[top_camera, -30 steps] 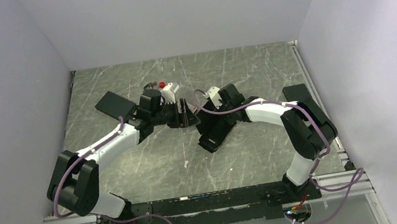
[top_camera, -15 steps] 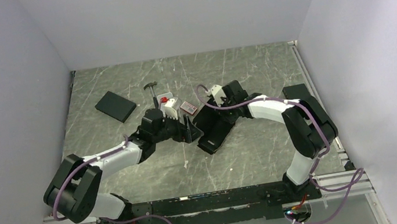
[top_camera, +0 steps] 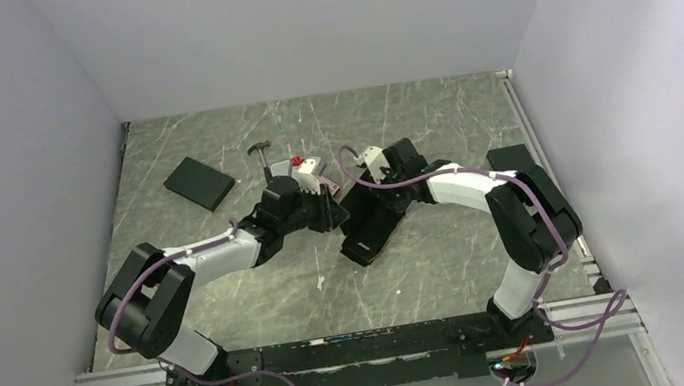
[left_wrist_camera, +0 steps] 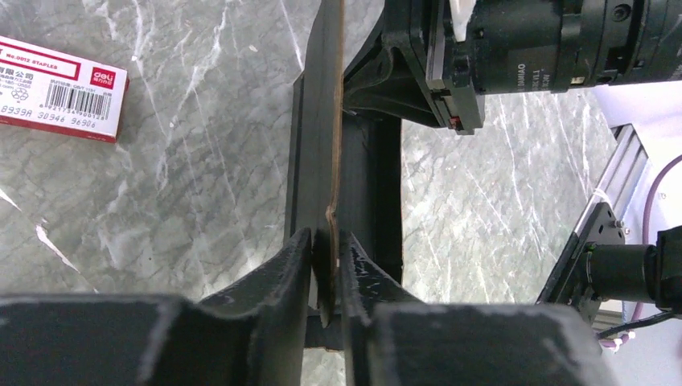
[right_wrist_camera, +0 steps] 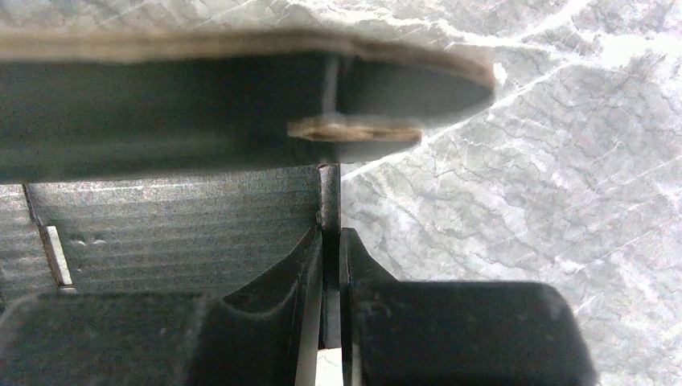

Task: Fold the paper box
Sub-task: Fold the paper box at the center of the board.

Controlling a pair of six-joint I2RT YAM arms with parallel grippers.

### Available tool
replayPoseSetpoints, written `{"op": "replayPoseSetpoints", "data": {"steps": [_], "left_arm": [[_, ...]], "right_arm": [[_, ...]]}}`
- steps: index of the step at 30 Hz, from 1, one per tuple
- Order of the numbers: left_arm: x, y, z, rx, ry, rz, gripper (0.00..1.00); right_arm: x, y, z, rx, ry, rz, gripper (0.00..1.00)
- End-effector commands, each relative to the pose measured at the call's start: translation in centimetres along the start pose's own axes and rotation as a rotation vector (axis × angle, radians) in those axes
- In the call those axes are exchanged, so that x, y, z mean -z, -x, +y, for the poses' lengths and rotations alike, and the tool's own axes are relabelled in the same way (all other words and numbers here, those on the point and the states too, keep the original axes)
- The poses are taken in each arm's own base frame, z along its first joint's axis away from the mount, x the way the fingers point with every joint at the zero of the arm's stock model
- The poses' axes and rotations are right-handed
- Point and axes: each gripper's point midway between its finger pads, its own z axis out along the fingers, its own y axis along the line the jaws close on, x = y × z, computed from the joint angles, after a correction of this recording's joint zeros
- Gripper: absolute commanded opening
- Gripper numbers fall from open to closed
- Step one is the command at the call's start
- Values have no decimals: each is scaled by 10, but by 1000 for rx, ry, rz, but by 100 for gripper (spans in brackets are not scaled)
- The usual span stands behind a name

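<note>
Box [top_camera: 369,229] sits mid-surface [top_camera: 439,119], between the two arms and partly raised off the marble. From above, its long axis runs on a diagonal: far end toward the right arm, near end toward the bases.

Left pincer [left_wrist_camera: 324,241]: closing on a cardboard panel [left_wrist_camera: 326,121] that stands on edge. We see one finger to each side of the sheet, with the brown cut edge showing between them. The panel runs straight away from this pincer, along its line of sight, and ends by the right arm's wrist [left_wrist_camera: 523,48]. So the sheet lies dead ahead of the left pincer, edge-on, not flat.

Right pincer [right_wrist_camera: 330,235]: pressed together on a thin upright wall of the box. The corrugated inner face is to its left, bare marble to its right. A second flap with a rounded tab crosses overhead, blurred and close to the lens.

The two pincers face each other across the box, near one another, each at its own piece of card. From above we cannot tell how those pieces join at the corner; it is black on black.

Our reading: the coming move turns on the left pincer's panel folding about its crease toward the right-held wall. The left arm is about to grip that panel; the right arm looks to be the anchor.

Staple carton [left_wrist_camera: 60,88] lies flat to the left of the panel, apart from it. Black slab [top_camera: 199,183] lies well apart, far left.
</note>
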Motion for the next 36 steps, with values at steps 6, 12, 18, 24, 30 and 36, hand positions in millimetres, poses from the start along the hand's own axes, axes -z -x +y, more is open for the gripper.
{"op": "replayPoseSetpoints", "data": {"steps": [6, 12, 18, 24, 30, 36], "left_arm": [[-2, 19, -4, -83, 63, -8, 4], [-1, 22, -6, -104, 66, 4, 1], [-1, 23, -6, -126, 77, 5, 0], [-1, 25, -6, -144, 88, 11, 0], [-2, 29, -7, -163, 99, 9, 0], [-3, 33, -11, -163, 86, 0, 0]], "right_arm": [[8, -12, -2, 25, 1, 58, 17], [13, -12, -11, 7, -2, 51, 23], [17, -9, -13, 4, 11, 31, 25], [17, -13, -13, 31, 13, 41, 24], [19, -17, -15, 80, 6, 54, 22], [14, -21, -23, 120, -68, 72, 0]]}}
